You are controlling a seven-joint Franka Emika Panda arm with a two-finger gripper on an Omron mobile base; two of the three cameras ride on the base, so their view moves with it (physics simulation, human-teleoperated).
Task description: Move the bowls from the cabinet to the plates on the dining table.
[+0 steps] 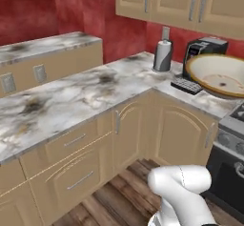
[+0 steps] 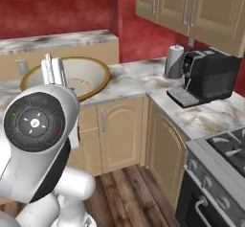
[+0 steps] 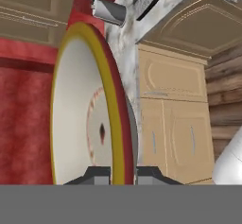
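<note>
1. Gripper [image 3: 124, 173] in the hand view: jaws nearly together, pinching the yellow rim of the wide bowl [image 3: 78, 119]; bowl seen on edge, mouth toward the red wall.
2. Left base view: bowl [image 1: 220, 76] in the air above the worktop [image 1: 86, 94] corner, mouth up, slightly tilted.
3. Right base view: bowl [image 2: 79, 76] behind the arm, held by the rim, mouth up.

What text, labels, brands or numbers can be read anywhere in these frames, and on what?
None can be read: the coffee machine, paper towel roll, stove and the bowl in the gripper bear no legible text.
</note>
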